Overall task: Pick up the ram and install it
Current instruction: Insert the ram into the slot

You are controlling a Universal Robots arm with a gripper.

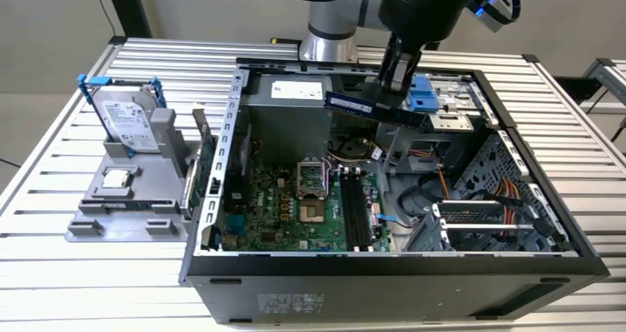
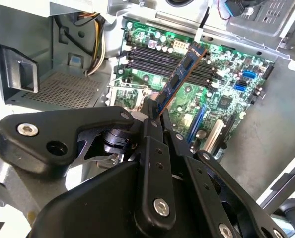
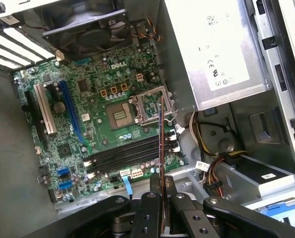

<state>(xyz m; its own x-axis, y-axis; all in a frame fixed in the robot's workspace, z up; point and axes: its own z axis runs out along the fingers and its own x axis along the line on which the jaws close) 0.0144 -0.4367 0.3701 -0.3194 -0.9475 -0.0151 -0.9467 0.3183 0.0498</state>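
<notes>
The ram (image 1: 377, 110) is a long dark blue stick with black chips, held roughly level in the air over the open computer case (image 1: 225, 163). My gripper (image 1: 394, 83) is shut on it from above. In the second wrist view the ram (image 2: 180, 79) sticks out from the black fingers (image 2: 150, 116) over the green motherboard (image 2: 227, 99). The first wrist view has the ram (image 3: 161, 144) edge-on, a thin line running out of the gripper (image 3: 162, 184) above the black memory slots (image 3: 122, 156). The slots (image 1: 354, 211) lie well below the stick, near the case's front.
A silver hard drive in a blue frame (image 1: 127, 119) stands on a grey holder (image 1: 122, 215) at the exterior view's left, with a small square processor chip (image 1: 117, 176) on it. Inside the case are the power supply (image 1: 293, 90), the open processor socket (image 1: 311, 178), cables and a drive cage (image 1: 489, 222).
</notes>
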